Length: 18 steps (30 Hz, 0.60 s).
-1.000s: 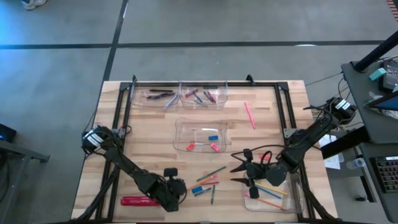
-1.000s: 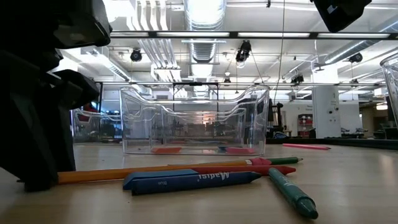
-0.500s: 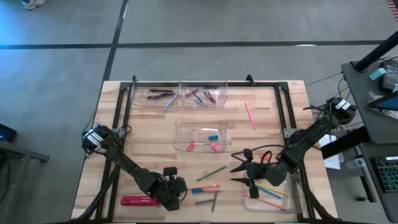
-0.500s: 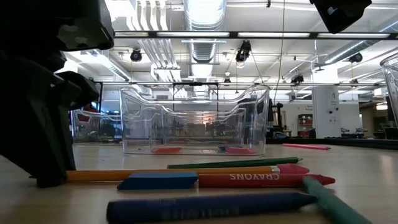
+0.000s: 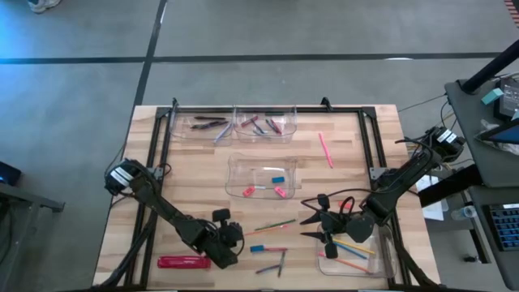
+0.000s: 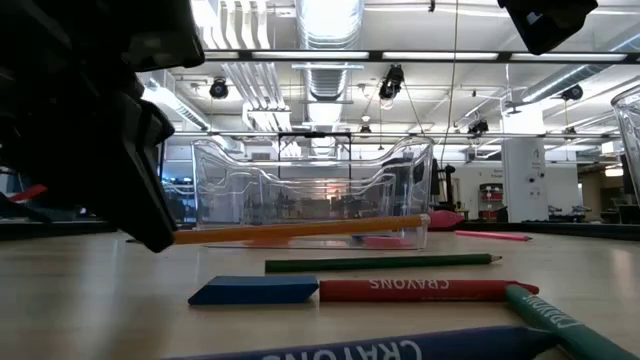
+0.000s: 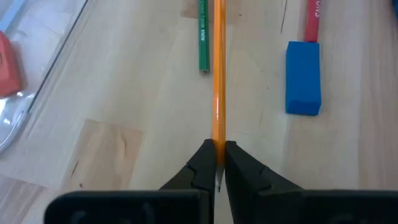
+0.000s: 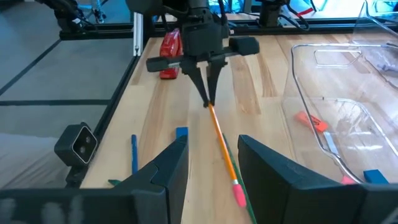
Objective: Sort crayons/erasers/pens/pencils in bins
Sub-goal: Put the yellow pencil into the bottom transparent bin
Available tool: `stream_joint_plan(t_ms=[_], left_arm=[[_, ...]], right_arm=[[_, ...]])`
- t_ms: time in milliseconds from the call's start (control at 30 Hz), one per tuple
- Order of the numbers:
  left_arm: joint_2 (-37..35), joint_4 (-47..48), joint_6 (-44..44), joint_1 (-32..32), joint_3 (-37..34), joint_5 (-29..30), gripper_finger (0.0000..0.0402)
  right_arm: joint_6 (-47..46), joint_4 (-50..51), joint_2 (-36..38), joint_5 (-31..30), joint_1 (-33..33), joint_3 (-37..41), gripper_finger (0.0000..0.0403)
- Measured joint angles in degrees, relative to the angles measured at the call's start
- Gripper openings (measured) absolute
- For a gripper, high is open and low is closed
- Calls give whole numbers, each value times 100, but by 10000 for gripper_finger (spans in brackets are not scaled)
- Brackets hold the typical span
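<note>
Left gripper [image 7: 217, 163] pinches one end of an orange pencil [image 7: 219, 74], holding it level above the table near the front edge, over a green pencil [image 6: 380, 263], blue eraser [image 6: 254, 290] and red crayon [image 6: 425, 290]. Right gripper [image 8: 211, 165] hangs spread apart at the near right, beside the bin [image 5: 381, 264].

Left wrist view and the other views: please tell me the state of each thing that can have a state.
left gripper, shut on the orange pencil's end.
orange pencil, held off the table, about level.
right gripper, open, holding nothing.
green pencil, lying loose on the table.
blue eraser, lying flat on the table.
red crayon, lying on the table.
</note>
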<state>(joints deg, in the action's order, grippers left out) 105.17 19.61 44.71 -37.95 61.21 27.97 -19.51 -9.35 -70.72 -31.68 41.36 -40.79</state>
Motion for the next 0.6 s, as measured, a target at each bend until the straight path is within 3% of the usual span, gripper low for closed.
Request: stream_joint_plan(t_ms=[333,600], left_arm=[[-365,-62,-247,19,62,170,2],[-427,-119,-1005,80,675,245,2]], right_arm=[[25,-18,16,0,0,11,130],[80,-88,179,-2,0,-14,130]])
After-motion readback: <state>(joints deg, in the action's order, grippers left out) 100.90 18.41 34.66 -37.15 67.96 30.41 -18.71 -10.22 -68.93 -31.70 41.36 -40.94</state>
